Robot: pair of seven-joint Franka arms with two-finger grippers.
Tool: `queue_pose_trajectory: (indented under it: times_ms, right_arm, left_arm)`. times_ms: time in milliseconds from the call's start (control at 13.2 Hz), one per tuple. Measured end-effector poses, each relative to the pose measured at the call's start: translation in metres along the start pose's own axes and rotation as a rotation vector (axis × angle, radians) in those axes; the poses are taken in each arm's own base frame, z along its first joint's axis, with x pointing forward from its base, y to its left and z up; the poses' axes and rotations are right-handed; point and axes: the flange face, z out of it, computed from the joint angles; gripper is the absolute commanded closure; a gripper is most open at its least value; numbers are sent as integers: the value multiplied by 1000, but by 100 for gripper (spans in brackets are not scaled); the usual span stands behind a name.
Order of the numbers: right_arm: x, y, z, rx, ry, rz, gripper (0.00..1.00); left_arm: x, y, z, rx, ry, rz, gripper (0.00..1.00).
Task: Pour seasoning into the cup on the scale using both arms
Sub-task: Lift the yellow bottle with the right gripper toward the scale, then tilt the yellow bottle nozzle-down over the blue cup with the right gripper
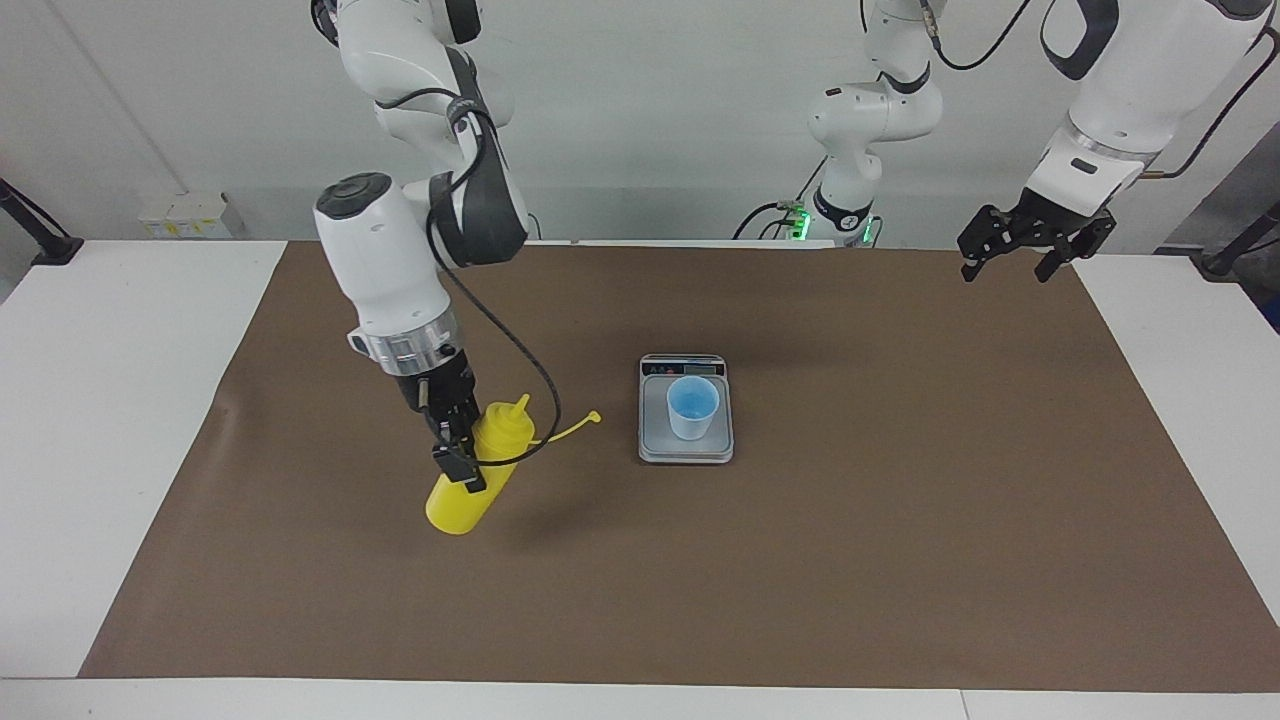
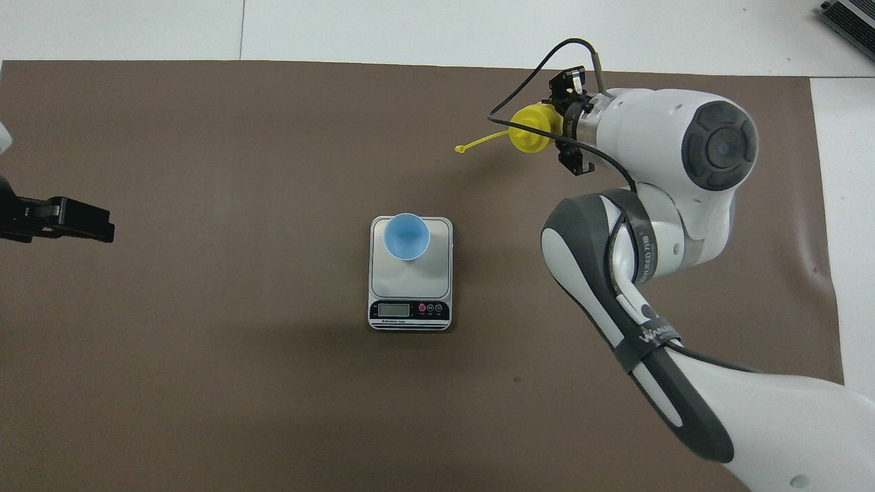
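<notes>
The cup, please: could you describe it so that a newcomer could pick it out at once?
Start at the brown mat covering the table and find the silver-grey scale at its middle. The cup stands upright on the weighing plate, on the part away from the display. It is small, light blue and open-topped, unlike the yellow bottle.

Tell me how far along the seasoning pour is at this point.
Done: the cup stands on the scale, and the right gripper is shut on the seasoning bottle, cap hanging open. In hand: the bottle hangs tilted over the brown mat, short of the scale. Left: pouring. The left gripper waits open.
</notes>
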Motion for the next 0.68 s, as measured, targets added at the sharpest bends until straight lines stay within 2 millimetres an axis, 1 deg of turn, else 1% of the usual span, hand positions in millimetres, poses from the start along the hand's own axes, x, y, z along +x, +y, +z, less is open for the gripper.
queue_pose_trajectory:
  times_ms: [228,456,532,684]
  right_arm:
    - [-32,3,2,93,15,-87,100]
    - [-68,16,12,153,35,-215,100]
    - [-76,18,14,162,42,-239,100]
    - [-85,18,12,197,52,-287,100]
  left_arm:
    - [0,0,0,0,0,0,0]
    - [0,0,0,0,0,0,0]
    - [0,0,0,0,0,0,0]
    - [0,0,0,0,0,0,0]
